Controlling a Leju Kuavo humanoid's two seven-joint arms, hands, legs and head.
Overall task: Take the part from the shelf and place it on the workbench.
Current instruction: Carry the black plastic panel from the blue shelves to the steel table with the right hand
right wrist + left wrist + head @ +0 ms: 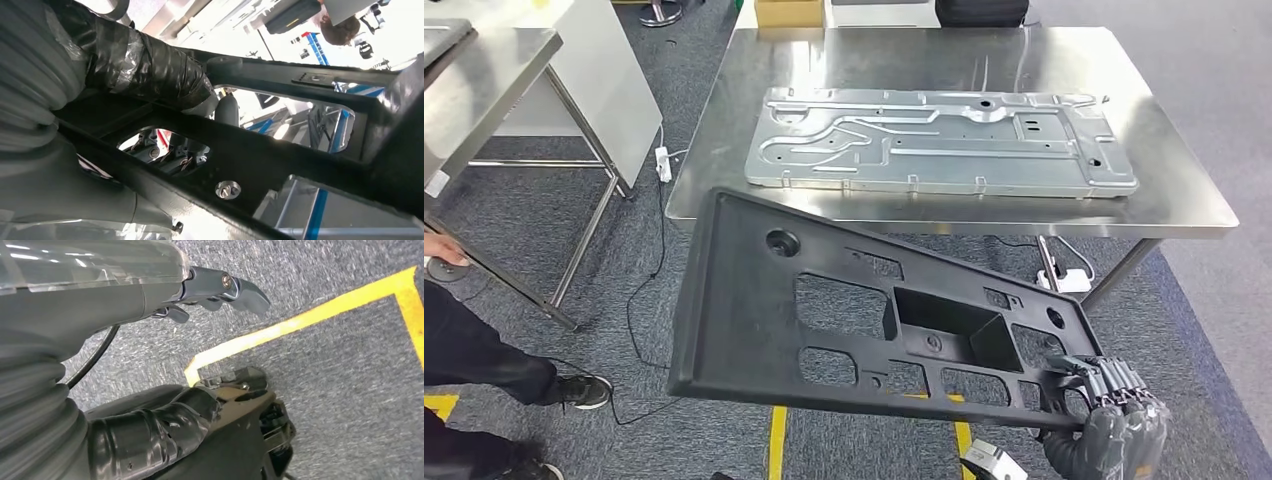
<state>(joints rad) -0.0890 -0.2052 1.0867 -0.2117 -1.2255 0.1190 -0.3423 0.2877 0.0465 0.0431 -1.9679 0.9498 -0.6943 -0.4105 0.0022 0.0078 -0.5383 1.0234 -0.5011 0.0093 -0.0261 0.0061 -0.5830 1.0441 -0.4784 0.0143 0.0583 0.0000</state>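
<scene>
1 black part (754,300) | R hand (1104,415) fingers (1092,378) gripping edge | short of workbench (1184,190)

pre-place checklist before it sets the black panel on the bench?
1. Hold on black panel: right hand grips its near right corner; ok.
2. Second support: left hand hangs over the floor, holding nothing; not ok for a wide part.
3. Panel level: tilted, the left end higher; not ok.
4. Landing space: metal plate covers the middle of the workbench; not ok.
5. Height over the bench edge: cannot tell.
6. Person at left, apart from the panel; ok.
</scene>
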